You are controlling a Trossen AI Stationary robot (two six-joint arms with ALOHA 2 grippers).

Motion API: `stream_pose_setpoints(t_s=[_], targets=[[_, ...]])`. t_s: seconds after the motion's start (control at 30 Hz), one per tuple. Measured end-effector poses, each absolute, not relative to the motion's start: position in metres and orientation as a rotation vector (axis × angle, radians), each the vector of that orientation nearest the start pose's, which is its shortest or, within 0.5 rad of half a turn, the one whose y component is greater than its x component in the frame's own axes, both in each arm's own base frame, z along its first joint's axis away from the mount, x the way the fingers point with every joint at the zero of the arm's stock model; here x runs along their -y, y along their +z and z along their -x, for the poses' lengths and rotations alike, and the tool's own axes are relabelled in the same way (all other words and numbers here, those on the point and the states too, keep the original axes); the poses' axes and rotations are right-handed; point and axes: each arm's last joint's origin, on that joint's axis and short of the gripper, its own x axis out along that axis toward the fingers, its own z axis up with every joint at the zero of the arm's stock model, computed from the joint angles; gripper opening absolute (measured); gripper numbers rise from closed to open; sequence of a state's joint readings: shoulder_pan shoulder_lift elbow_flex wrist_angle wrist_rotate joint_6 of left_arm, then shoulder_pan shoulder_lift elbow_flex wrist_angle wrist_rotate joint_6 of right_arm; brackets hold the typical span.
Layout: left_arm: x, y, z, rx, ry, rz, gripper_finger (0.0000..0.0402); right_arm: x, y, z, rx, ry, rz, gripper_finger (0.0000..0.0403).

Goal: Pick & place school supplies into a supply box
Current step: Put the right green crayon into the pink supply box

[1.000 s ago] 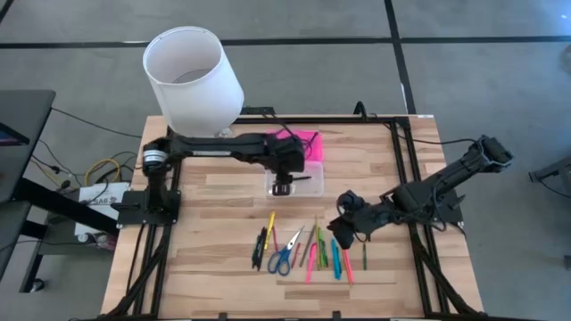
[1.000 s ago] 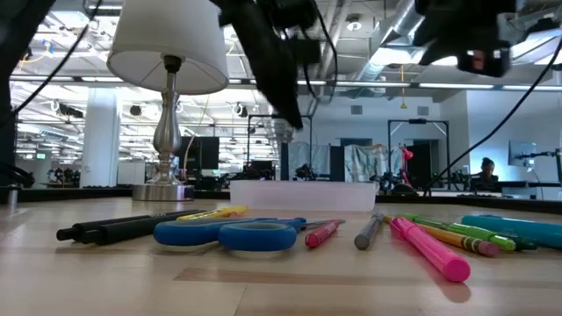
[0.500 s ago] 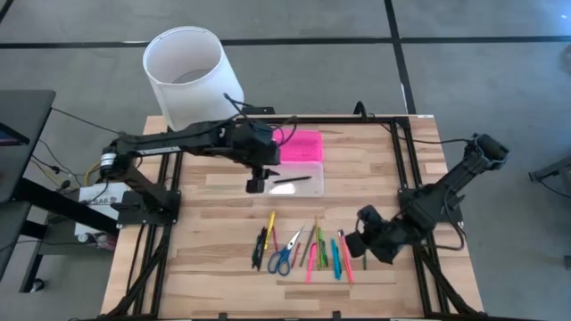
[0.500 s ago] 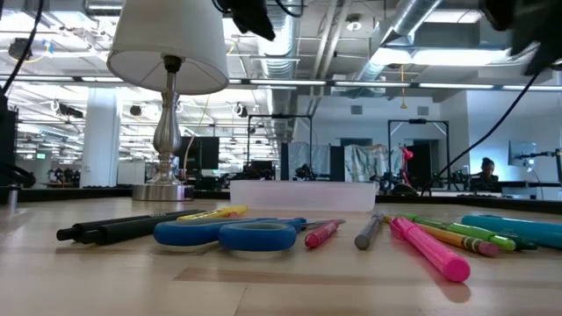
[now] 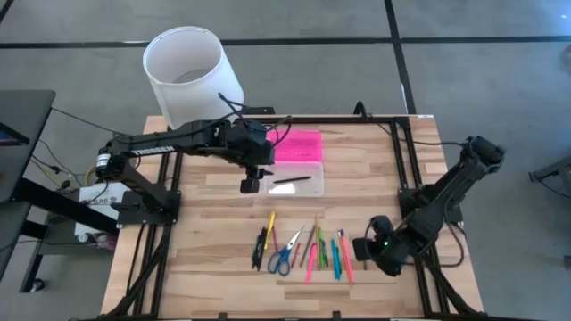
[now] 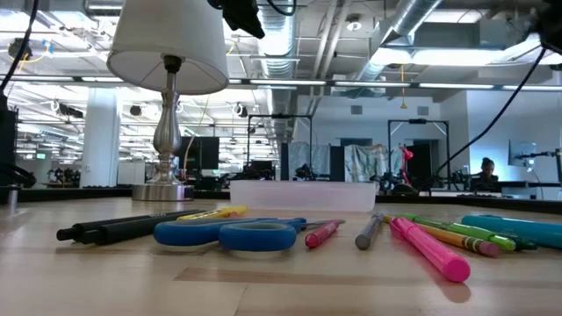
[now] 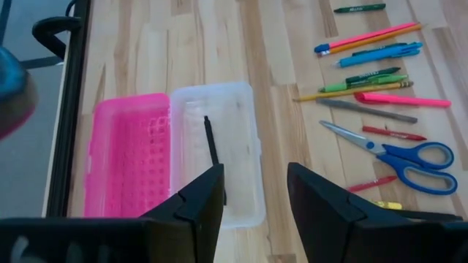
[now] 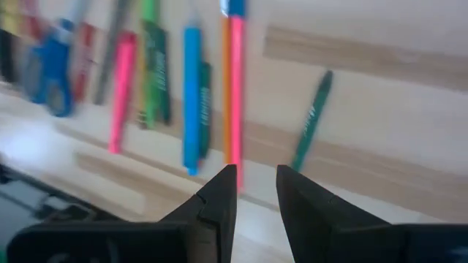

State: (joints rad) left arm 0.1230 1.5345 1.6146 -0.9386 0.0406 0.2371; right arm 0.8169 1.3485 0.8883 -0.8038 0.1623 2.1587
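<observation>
right gripper: low over the near right part of the table, fingers slightly parted, nothing between them.
nearest item: green pen, lying alone just beside this gripper, apart from the main row.
row of supplies: further out from the right gripper, toward the table's middle; pens, markers and blue-handled scissors side by side.
long axes: most items run front to back, roughly parallel; in the right wrist view the gap between the fingers lines up with the pink pen, so the jaws could close across a shaft without turning.
left gripper: hovers just off the left end of the supply box, fingers parted and empty.
supply box state: clear base open, pink lid folded back beyond it; one black pen already inside, lying lengthwise.
nearer arm: the right, by my reading; the left sits well apart from the row.
judged next: right gripper picks from the row's right end.
</observation>
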Motion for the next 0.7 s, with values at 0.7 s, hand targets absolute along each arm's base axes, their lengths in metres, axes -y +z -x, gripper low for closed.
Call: stream_pose_setpoints(t_s=[0.7], targets=[[-0.037, 0.374, -0.311, -0.854, -0.01, -0.118, 0.0146, -0.186, 0.162, -0.182, -1.232, -0.956, -1.142, 0.0091]])
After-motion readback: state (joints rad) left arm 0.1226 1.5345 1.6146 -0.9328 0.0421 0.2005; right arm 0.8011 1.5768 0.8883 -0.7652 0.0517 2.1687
